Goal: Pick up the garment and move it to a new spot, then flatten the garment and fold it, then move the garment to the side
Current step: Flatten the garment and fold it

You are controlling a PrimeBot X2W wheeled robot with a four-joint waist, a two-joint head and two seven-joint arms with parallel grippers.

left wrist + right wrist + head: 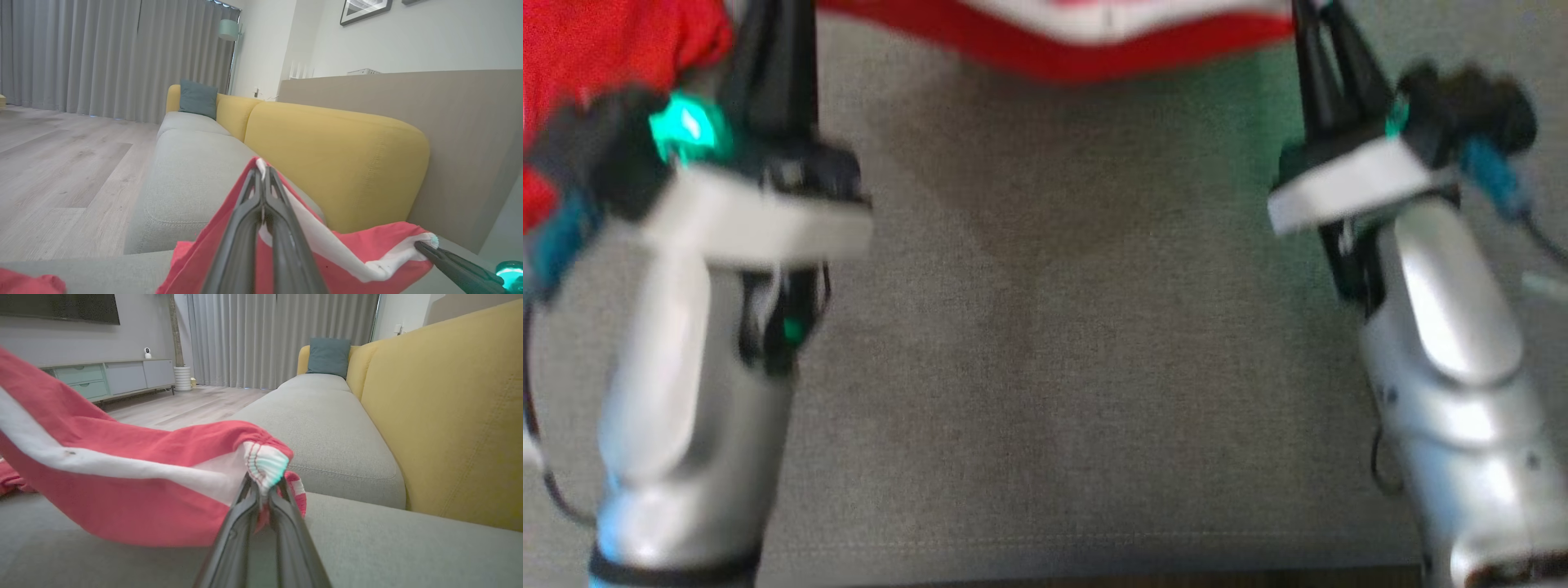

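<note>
The garment (1086,57) is red with a white band and hangs stretched between my two grippers above the grey seat cushion (1062,343). My left gripper (263,173) is shut on a red-and-white edge of the garment (367,245). My right gripper (265,490) is shut on a striped white cuff, and the garment (122,498) sags away from it to the left. In the head view the left gripper (776,33) and right gripper (1313,28) reach up to the cloth, and that picture is blurred. More red cloth bunches at the upper left there.
A yellow backrest (335,163) runs along the far side of the long grey sofa, with a teal pillow (329,355) at its far end. Wooden floor (61,163), grey curtains and a low cabinet (106,377) lie beyond.
</note>
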